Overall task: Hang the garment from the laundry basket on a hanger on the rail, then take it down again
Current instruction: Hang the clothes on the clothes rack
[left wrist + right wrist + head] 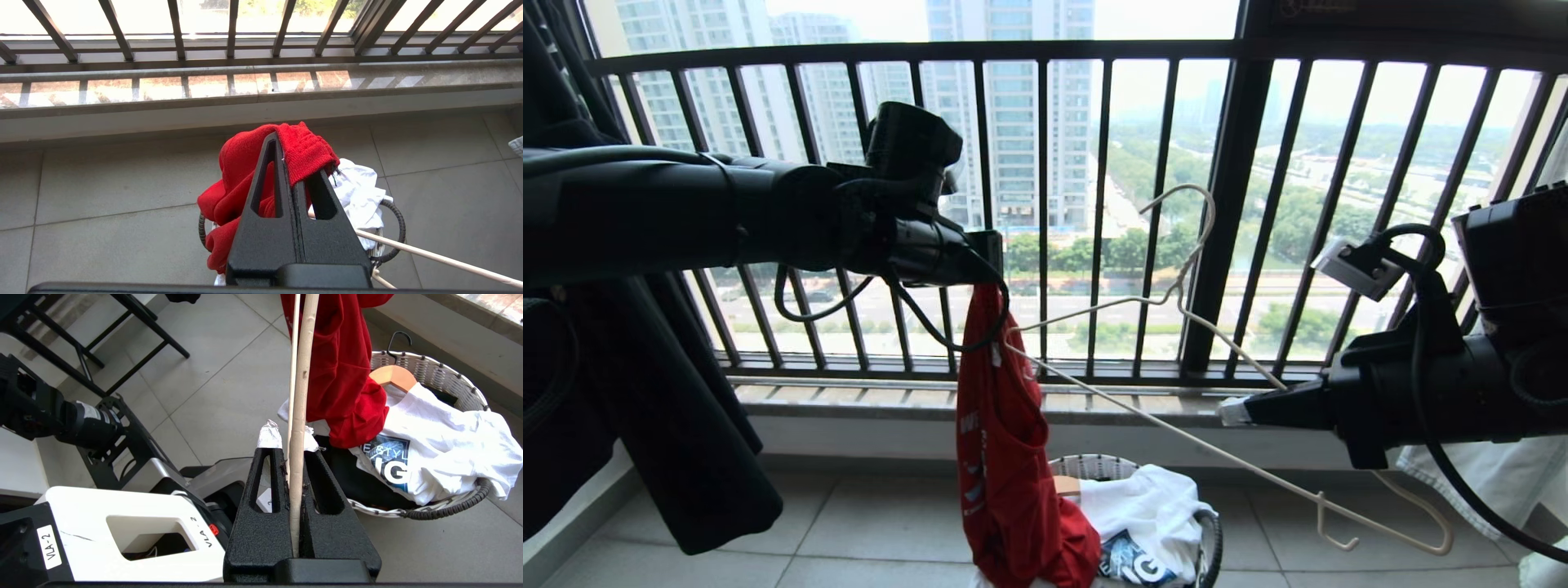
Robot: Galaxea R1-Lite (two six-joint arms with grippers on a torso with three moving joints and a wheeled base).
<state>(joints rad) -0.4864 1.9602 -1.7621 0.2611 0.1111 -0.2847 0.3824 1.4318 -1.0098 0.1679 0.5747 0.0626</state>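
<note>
The red garment hangs from the left hand, pinched at its top, its hem draped into the laundry basket. Just beside it, the right hand is clamped on the tilted white hanger.

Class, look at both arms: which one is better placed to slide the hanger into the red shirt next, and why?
Probably the right gripper: it clamps the hanger, whose shoulder tip already sits beside the red shirt dangling from the left gripper.
</note>
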